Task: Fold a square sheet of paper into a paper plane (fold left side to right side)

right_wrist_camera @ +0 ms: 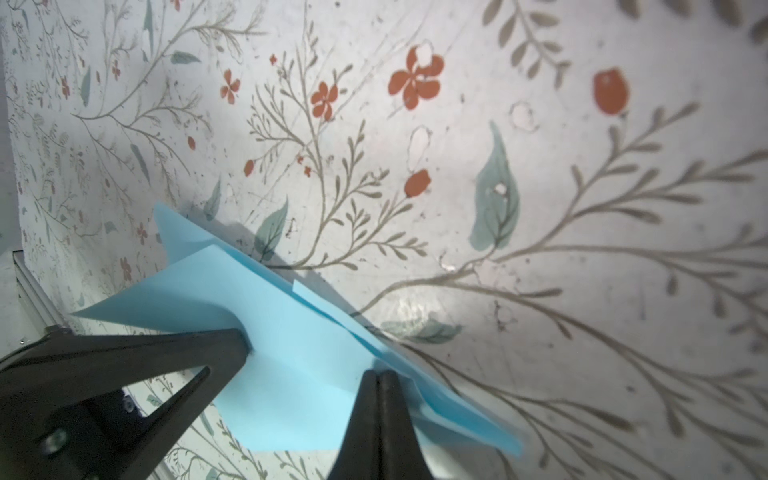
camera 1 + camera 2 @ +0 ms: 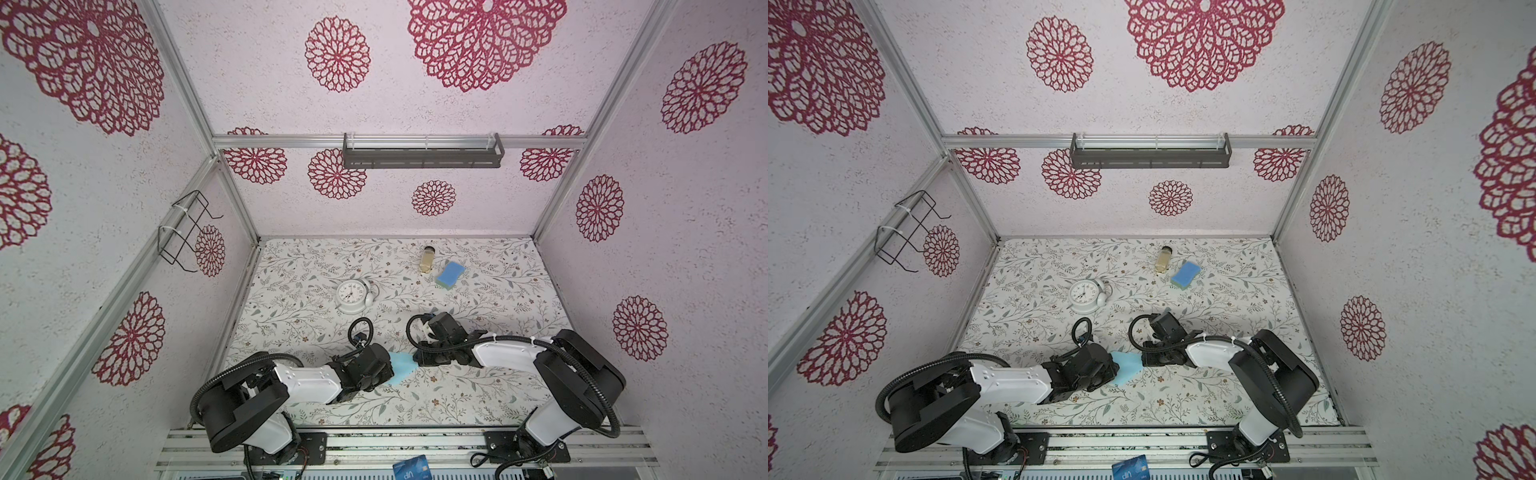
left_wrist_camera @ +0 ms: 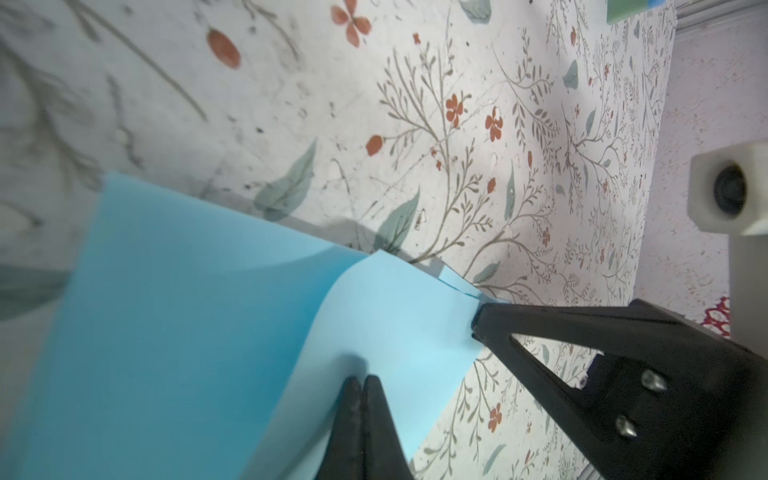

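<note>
A small dark blue printed card (image 2: 410, 467) lay on the front rail, nearest the lens in both top views. Beyond it, low over the floral bench (image 2: 498, 316), the left hand (image 2: 388, 368) and the right hand (image 2: 417, 358) faced each other across the light blue paper plane (image 2: 402, 369). The plane showed only as a blue patch between the two black wrists, near the bench's front and middle. A white clock (image 2: 352, 296) sat farther back on the left. Well apart from it, towards the rear wall, a small jar (image 2: 427, 259) stood just beside a blue sponge (image 2: 450, 274). In the left wrist view, the left hand (image 3: 360, 380) had its fingers (image 3: 351, 415) pressed tight together on the paper plane (image 3: 208, 332), gripping a curled upper layer. The right hand (image 3: 476, 324) was pinched shut on the neighbouring corner. In the right wrist view, the right hand (image 1: 378, 374) was closed on the paper plane (image 1: 291, 374) near its long folded edge, where the stacked layers showed. The left hand (image 1: 245, 345) was clamped on the opposite flap, whose point stuck out sideways. Whether the folded edge touched the bench (image 1: 540, 124) could not be told.
</note>
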Controlling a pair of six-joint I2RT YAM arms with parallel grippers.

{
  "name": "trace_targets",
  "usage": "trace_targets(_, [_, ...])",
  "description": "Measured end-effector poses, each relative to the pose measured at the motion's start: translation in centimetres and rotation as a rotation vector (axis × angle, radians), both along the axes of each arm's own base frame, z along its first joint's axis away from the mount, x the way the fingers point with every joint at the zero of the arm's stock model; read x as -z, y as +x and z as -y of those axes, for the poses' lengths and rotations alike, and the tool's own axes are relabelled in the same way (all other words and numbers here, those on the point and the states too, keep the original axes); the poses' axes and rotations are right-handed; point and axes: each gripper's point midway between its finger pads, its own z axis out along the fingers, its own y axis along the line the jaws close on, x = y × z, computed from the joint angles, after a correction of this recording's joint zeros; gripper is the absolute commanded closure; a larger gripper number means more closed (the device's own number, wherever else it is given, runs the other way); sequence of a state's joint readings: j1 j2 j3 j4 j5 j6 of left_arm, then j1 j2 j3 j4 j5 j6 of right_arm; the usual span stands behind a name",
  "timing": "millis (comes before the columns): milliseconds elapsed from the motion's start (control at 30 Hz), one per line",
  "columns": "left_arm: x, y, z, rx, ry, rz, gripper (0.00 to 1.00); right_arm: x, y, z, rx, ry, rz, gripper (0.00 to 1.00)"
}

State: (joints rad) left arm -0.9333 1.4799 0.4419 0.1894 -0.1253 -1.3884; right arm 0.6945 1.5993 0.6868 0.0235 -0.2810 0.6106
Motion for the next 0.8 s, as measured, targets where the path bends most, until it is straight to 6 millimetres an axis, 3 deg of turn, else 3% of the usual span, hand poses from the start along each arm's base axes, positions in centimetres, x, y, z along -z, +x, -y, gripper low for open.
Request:
trace_targets(333, [-0.2,-0.6,-4.7,-0.086,0.025,-0.004,1.0,0.0,0.1,-0.1,0.006,0.013,0.007,1.0])
trace_targets(467, [-1.2,-1.1,-6.2,-0.07,0.077,0.016,1.0,0.0,0.1,-0.1,0.008,0.014,0.008,1.0])
trace_targets(667, [-5.3,0.3,-4.4,0.002,0.074,0.095,1.0,0.0,0.1,-0.1,0.007,0.015,0.007,1.0])
trace_targets(800, [-5.5,1.2,-2.5,0.057,0.08,0.099,1.0,0.0,0.0,-0.2,0.012,0.02,0.003,1.0])
